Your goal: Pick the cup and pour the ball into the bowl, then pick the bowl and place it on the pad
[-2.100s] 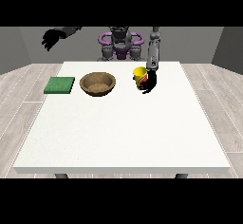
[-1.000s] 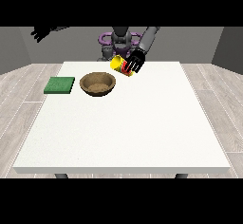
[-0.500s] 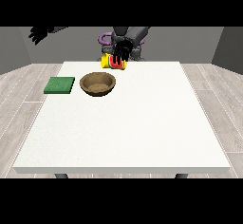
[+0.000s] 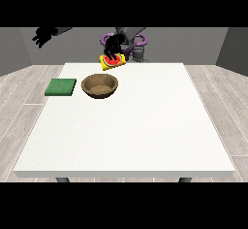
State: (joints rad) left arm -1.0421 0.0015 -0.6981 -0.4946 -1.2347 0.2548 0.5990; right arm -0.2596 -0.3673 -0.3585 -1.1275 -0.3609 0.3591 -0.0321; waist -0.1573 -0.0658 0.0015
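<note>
The small yellow cup (image 4: 112, 61) was held in the air above the far edge of the large white worktop (image 4: 140, 126), just behind the round brown wooden bowl (image 4: 100, 86). The cup was tilted strongly, so its mouth faced left and downward, and the outside showed red. The black hand at the view's right (image 4: 114, 46) had its fingers curled around the cup from above. The bowl stood upright on the worktop, and its inside looked plain brown. The flat green square pad (image 4: 61, 87) lay to the left of the bowl, near it but not touching. The black hand at the view's left (image 4: 43, 34) was raised high beyond the worktop's left corner, holding nothing, with its fingers spread.
</note>
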